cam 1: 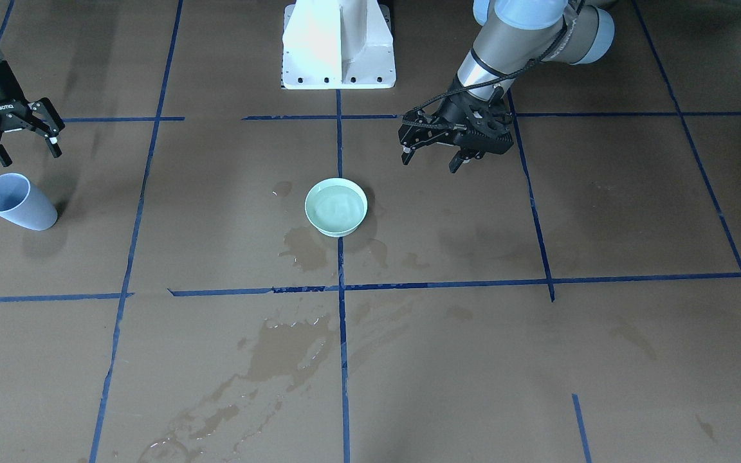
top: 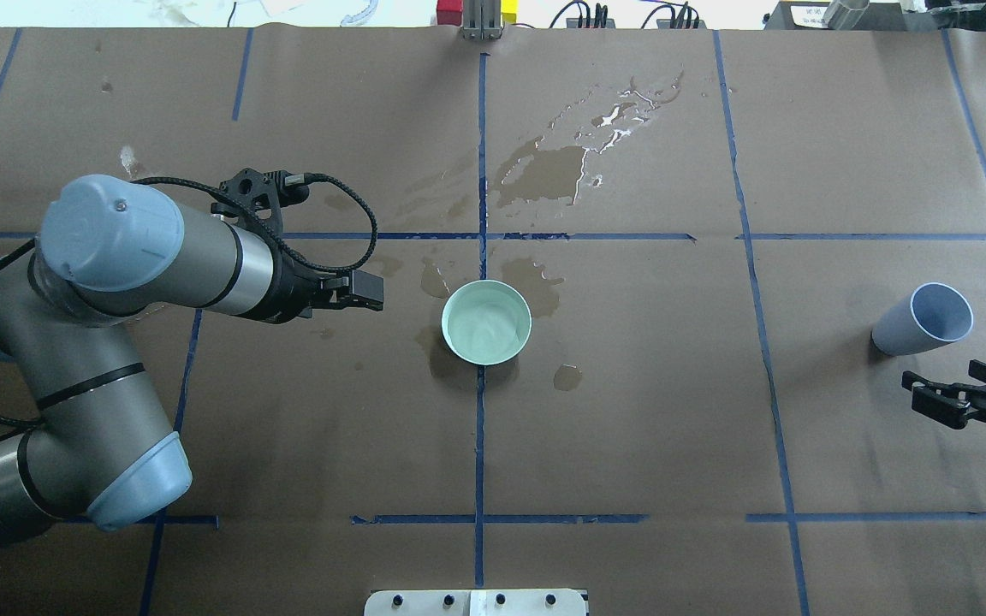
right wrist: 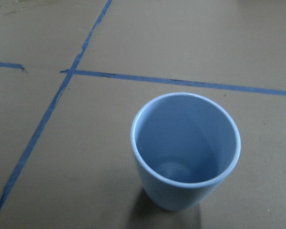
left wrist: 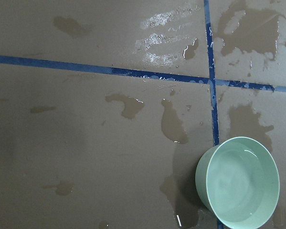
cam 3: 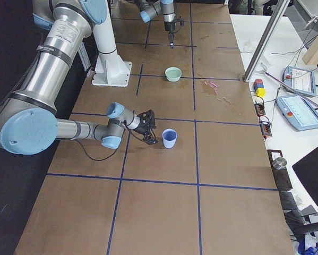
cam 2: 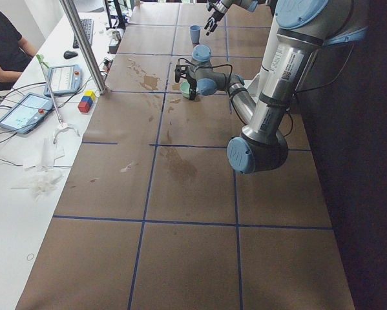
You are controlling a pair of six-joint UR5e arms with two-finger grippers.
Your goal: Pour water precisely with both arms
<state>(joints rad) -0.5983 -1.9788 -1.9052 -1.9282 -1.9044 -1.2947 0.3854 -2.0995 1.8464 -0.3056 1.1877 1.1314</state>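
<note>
- Pedestal [top: 476, 603]: white, at the near edge of the bench [top: 630, 445], 6 o'clock of the bowl in the overhead view.
- Right tool [cam 1: 28, 153]: fingers spread wide, holding nothing. It hovers just beside the cup, at the cup's 5 o'clock.
- Cup [right wrist: 185, 152]: pale blue, upright on the bench, well apart from the bowl at its 3 o'clock. The inside looks empty.
- Bowl [cam 1: 335, 230]: pale green, upright at mid-bench, on a blue tape line [top: 480, 445].
- Water [left wrist: 238, 183]: a shallow, faintly rippled pool inside the bowl.
- Left tool [cam 1: 431, 161]: near the bowl at its 9 o'clock, not touching. Fingers parted, nothing held.
- Wet stains [top: 549, 167]: small patches around the bowl, a larger spread at 12 to 1 o'clock toward the far edge.
- Step in hand (judged): the pour looks complete, with the cup set down and both tools clear of the vessels.
- Next move (judged): a further pour would need the right tool to close squarely on the cup wall and the left tool to steady the bowl. Otherwise both arms need only retire, without nudging either vessel.
</note>
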